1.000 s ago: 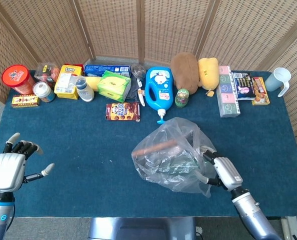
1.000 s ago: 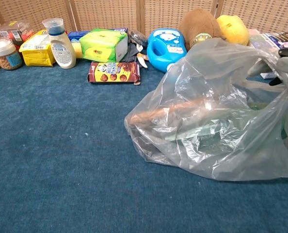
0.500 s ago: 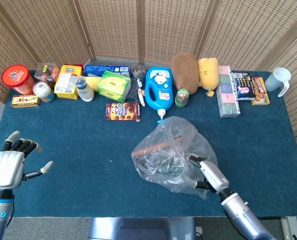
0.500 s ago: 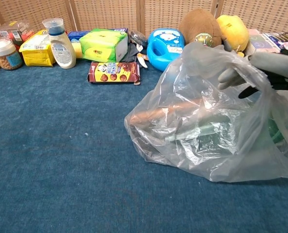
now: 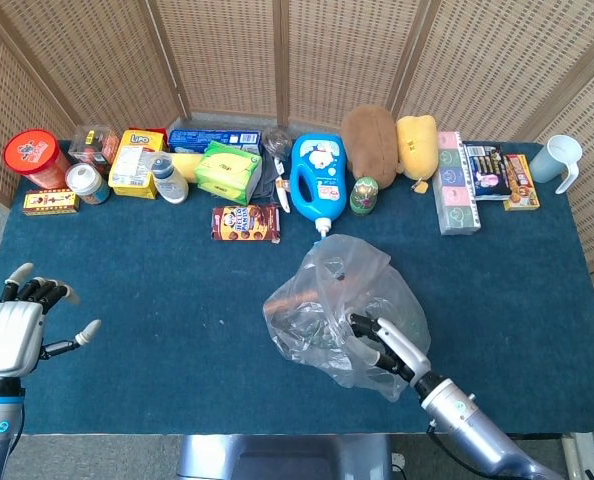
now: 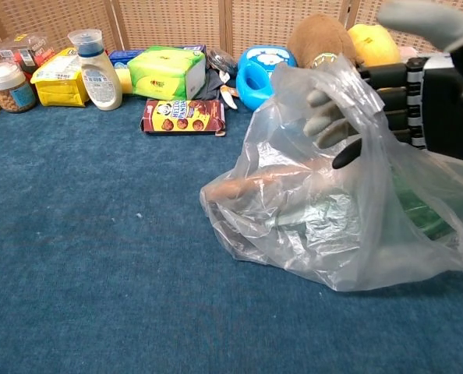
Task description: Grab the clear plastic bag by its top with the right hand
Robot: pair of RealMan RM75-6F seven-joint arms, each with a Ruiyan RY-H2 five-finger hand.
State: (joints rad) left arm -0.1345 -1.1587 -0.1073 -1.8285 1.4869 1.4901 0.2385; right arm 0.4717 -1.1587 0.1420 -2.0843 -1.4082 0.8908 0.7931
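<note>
Woven cane screens close off the far side of a blue-carpeted tabletop [image 5: 127,260], and along that far edge stands a row of goods: a red canister [image 5: 37,158], a yellow box [image 5: 135,160], a green tissue pack [image 5: 227,170], a blue detergent bottle [image 5: 318,180], a brown plush toy [image 5: 369,145], a biscuit box [image 5: 245,223] set a little forward, and a white mug [image 5: 558,160] at the far right corner. The clear plastic bag [image 5: 327,310] sits near the front edge, right of centre, slumped over a few flat packets and a brownish stick-like item inside. It looks thin, soft and slippery, light overall, and likely to crumple and slide rather than hold shape, so the gathered film at the top, where it rises into a loose peak, seems the best place to pinch. The right robot hand [image 6: 395,93] is at that upper part, fingers [image 6: 325,117] pushed into the film; whether they have closed on it I cannot tell. The left robot hand [image 5: 17,330] hovers open at the near left, fingers spread, well apart from the bag. Bare carpet lies to the left of the bag and between it and the row, giving room to lift; the front edge is close behind the right arm.
</note>
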